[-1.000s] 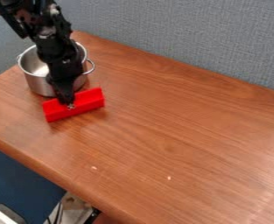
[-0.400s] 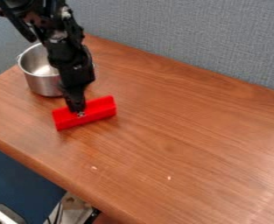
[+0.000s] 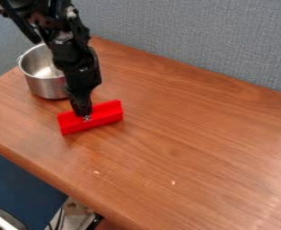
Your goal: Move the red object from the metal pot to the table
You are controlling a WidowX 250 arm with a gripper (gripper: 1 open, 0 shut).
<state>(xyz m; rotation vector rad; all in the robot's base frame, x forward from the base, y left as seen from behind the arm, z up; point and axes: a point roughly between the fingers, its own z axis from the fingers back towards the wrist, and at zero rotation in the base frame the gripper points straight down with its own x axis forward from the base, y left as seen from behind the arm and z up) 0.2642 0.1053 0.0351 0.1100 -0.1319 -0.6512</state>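
Just beside the metal pot [image 3: 42, 74], the red block [image 3: 104, 118] is out and nearly down.

Nearest the camera, bare tabletop [image 3: 167, 171] runs toward the near edge; beyond it the block lies lengthwise at or just over the wood, and whether it bears fully on the table I cannot tell. The gripper [image 3: 85, 117] is closed on its middle, the black arm [image 3: 76, 54] reaching down from above. Behind stands the pot, upright, partly hidden by the arm, with the grey partition [image 3: 203, 40] farthest back. Placing looks to be the step in hand; next, settle the block flat, part the fingers and lift straight up, clear of the pot's rim.
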